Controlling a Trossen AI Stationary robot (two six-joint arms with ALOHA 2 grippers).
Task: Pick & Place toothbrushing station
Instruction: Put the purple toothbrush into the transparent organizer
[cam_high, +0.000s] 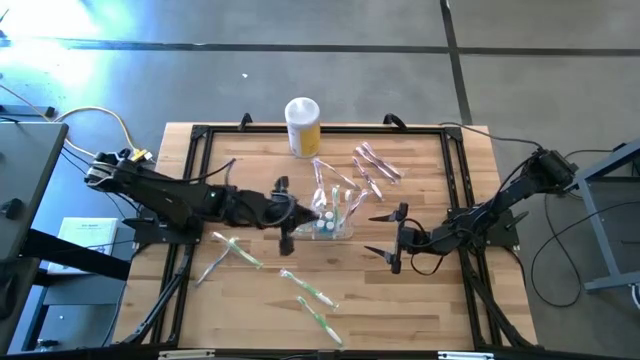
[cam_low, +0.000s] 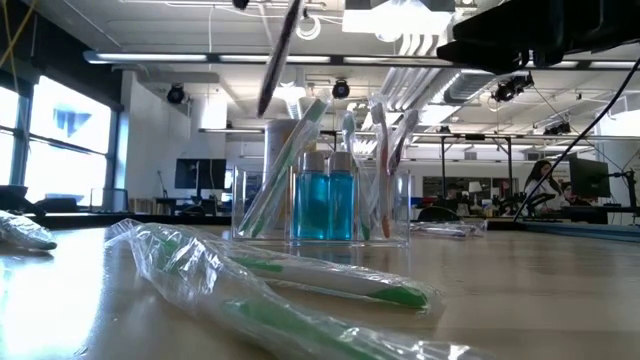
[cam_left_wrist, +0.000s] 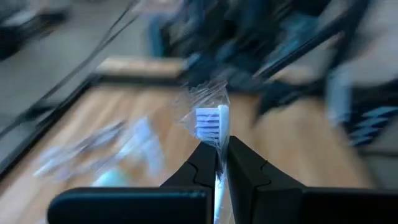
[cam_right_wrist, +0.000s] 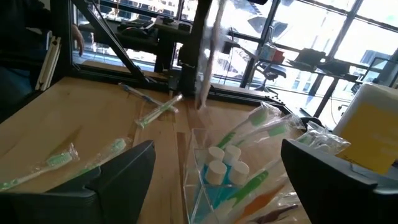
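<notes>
The toothbrushing station is a clear holder standing mid-table. It holds four blue bottles and several wrapped toothbrushes that lean out of it. My left gripper hovers just left of the station, shut on a wrapped white toothbrush with its bristled head past the fingertips. My right gripper stands open and level to the right of the station. In its own wrist view its fingers frame the holder without touching it. My left gripper pinches the wrapped toothbrush's neck, just below the head, between its two fingers. The fingers come nearly level from the table's left and lie across the brush. The head stands above them and the handle hangs below, clear of the table.
A yellow canister with a white lid stands at the far edge. Green wrapped toothbrushes lie on the near half of the table, and pink ones lie far right of the station. A black frame rims the table.
</notes>
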